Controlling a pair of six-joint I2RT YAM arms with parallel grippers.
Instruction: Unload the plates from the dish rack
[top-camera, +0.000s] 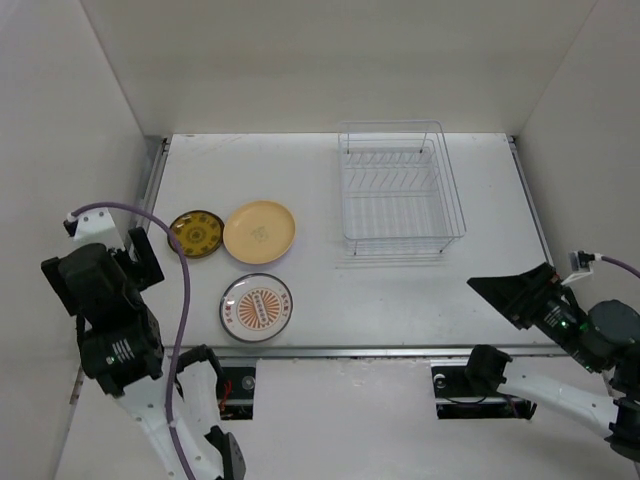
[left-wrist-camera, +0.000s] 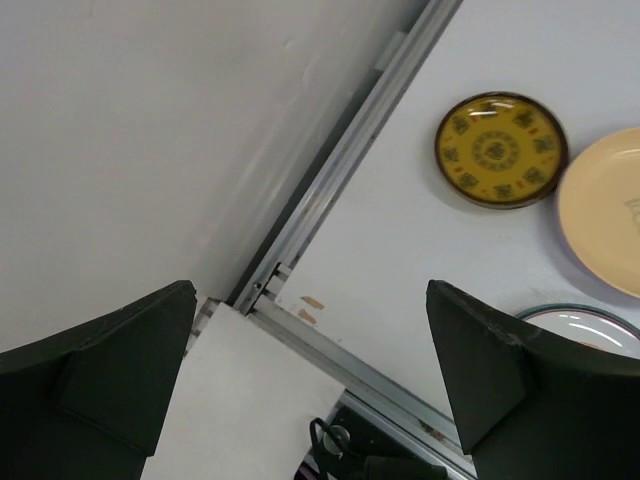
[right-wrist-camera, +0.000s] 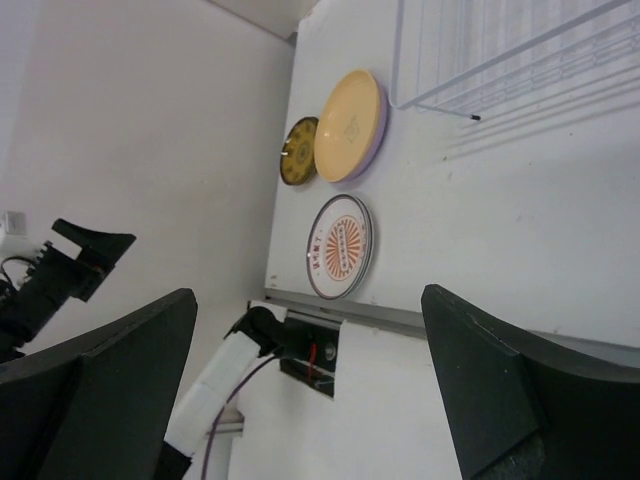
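The rack (top-camera: 400, 190) stood empty at the back right of the desk (top-camera: 400, 290). The plates lay flat on the left: the yellow plate (top-camera: 196, 233) just beside the orange plate (top-camera: 259, 231), the white plate (top-camera: 257, 307) nearer. The left gripper (left-wrist-camera: 310, 300) and right gripper (right-wrist-camera: 308, 300) hung wide open, holding nothing. Unloading looked done to me. Parking well would mean keeping the left arm clear of the plates.

- Top view: high overhead, looks down on whole surface (top-camera: 400, 290).
- Left wrist: close, faces its left edge.
- Right wrist: farther, rolled sideways.
- All share yellow-and-brown plate (top-camera: 196, 233).
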